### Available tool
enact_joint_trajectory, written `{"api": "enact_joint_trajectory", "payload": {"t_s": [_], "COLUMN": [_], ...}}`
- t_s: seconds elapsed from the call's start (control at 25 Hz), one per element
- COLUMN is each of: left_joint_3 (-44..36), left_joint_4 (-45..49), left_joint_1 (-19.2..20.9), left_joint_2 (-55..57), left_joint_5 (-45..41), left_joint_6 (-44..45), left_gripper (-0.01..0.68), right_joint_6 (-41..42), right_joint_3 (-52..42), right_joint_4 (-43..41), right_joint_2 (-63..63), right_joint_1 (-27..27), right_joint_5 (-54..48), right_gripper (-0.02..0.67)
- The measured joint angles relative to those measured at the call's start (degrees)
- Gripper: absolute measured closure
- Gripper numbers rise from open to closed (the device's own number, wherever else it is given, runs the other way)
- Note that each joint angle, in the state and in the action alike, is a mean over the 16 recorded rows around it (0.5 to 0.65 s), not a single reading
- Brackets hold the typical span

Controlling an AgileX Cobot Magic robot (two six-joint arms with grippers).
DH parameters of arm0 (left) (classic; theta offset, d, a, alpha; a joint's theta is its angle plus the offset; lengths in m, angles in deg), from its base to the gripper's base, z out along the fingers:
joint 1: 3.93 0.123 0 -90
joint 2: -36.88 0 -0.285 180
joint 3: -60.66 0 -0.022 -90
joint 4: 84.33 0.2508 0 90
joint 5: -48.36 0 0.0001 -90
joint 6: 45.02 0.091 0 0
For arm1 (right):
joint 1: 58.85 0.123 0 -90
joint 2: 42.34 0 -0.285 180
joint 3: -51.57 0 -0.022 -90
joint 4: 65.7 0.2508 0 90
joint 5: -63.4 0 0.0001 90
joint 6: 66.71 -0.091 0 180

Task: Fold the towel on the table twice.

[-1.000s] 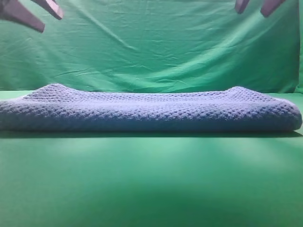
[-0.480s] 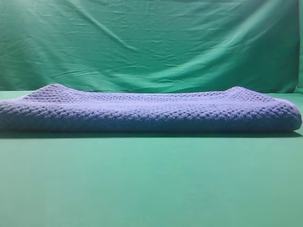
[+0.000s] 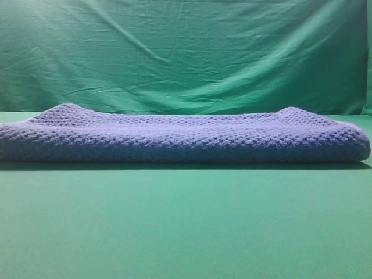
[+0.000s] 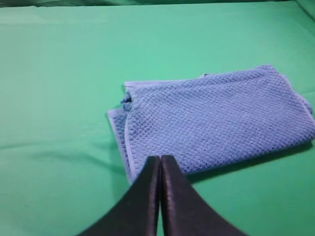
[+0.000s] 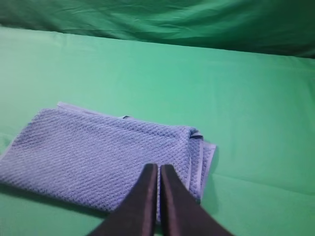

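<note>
Looking down from both wrists, we see the towel point(image 3: 186, 136) lying folded on the table point(image 3: 186, 232), its long axis running left to right, stacked hems at both short ends. Our left jaws point(image 4: 160, 164) and right jaws point(image 5: 158, 172) are pressed shut and hold nothing, each raised above its own end of the towel, neither clearly nearer. We can read no brand or writing.

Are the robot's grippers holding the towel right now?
No. The left gripper and right gripper are both shut with nothing between their fingers, up above the folded towel, which lies on the table.
</note>
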Motion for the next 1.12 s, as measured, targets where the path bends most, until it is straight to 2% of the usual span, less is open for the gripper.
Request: {"api": "enact_joint_trajectory", "payload": {"t_s": [0.36,0.8,1.12], "left_joint_3": [-3.0,-15.5,-22.0], "left_joint_4": [4.2,4.1,4.1], "left_joint_1": [-0.9,-1.4,-1.4], "left_joint_2": [-15.8,-36.4,-44.4], "left_joint_5": [-4.2,-3.5,-2.8], "left_joint_6": [-3.1,-3.1,-3.1], "left_gripper": [0.673,0.673,0.673], "right_joint_6": [6.4,10.0,10.0], "right_joint_3": [-5.3,-21.3,-29.4], "right_joint_4": [3.1,8.0,9.6], "right_joint_2": [-15.1,-34.5,-44.1], "right_joint_1": [0.2,1.0,1.2], "right_joint_5": [-1.3,1.9,1.2], "right_gripper": [0.649,0.649,0.649]}}
